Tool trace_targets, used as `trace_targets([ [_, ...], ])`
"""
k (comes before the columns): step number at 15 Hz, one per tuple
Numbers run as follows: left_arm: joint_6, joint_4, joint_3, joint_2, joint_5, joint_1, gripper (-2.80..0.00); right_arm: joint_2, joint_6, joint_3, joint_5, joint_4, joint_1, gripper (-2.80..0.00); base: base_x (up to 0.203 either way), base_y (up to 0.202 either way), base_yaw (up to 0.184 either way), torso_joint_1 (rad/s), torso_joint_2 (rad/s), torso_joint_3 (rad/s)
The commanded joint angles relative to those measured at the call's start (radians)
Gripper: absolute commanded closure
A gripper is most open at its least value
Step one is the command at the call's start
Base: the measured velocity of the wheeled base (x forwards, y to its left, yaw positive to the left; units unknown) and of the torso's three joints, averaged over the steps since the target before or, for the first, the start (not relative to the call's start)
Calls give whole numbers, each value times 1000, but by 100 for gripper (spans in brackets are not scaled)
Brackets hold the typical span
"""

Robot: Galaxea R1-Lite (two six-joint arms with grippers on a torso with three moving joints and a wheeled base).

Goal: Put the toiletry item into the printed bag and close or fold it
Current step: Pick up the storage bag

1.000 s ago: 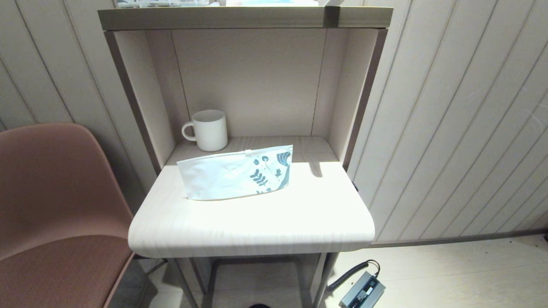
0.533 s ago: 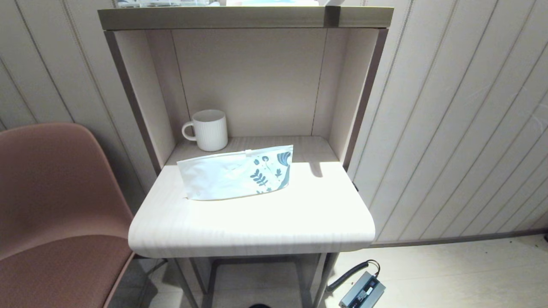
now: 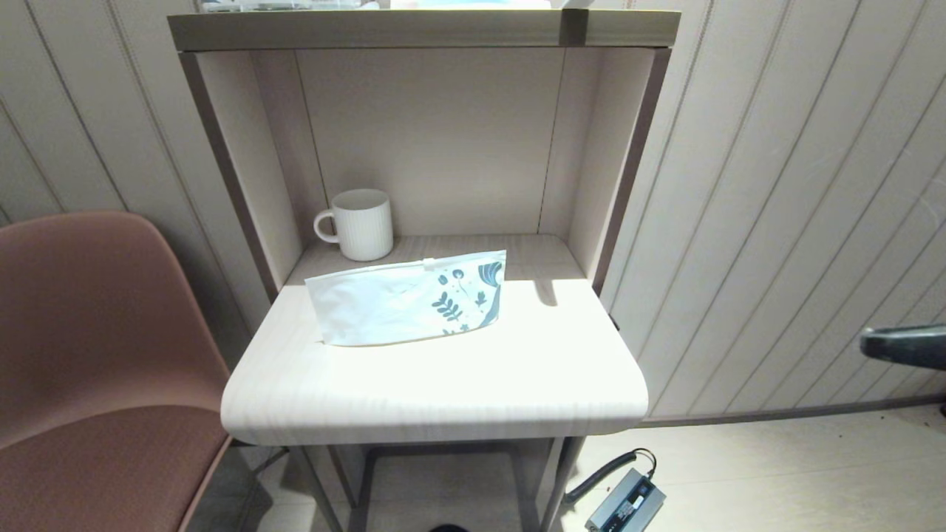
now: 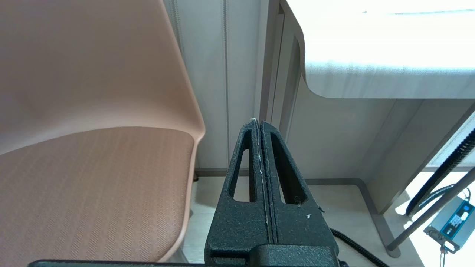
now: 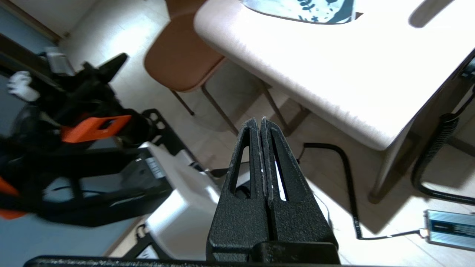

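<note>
Printed bag [image 3: 408, 298] flat on table [image 3: 443, 384]; right hand [image 3: 872, 343] clamped empty, well apart rightward

Open tabletop, walled at the back

On the table [image 3: 443, 384], the printed bag [image 3: 406, 299] lies at centre, mug [image 3: 362, 224] at 11 o'clock; side walls flank the rear, chair [image 3: 96, 355] at 9; front bare.

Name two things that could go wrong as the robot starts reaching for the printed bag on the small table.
1. The mug stands right behind the printed bag; a reach that overshoots could knock it.
2. The bag lies flat on the table, so the right gripper, now shut and off to the table's right side, might push it along instead of lifting it.

The left gripper is shut, low beside the chair.
</note>
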Motion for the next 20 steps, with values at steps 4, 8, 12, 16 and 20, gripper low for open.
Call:
trace_targets([
  [4, 0, 0, 0, 1, 0, 0, 0, 291, 14, 60, -470, -314, 251, 0, 0, 0, 0, 0, 0, 0],
  [8, 0, 0, 0, 1, 0, 1, 0, 412, 12, 50, -488, -419, 257, 0, 0, 0, 0, 0, 0, 0],
  [12, 0, 0, 0, 1, 0, 1, 0, 478, 12, 35, -488, -461, 261, 0, 0, 0, 0, 0, 0, 0],
  [16, 0, 0, 0, 1, 0, 0, 0, 512, 3, 15, -475, -462, 262, -280, 0, 0, 0, 0, 0, 0],
  [20, 0, 0, 0, 1, 0, 2, 0, 591, -12, -15, -369, -508, 255, -280, 0, 0, 0, 0, 0, 0],
])
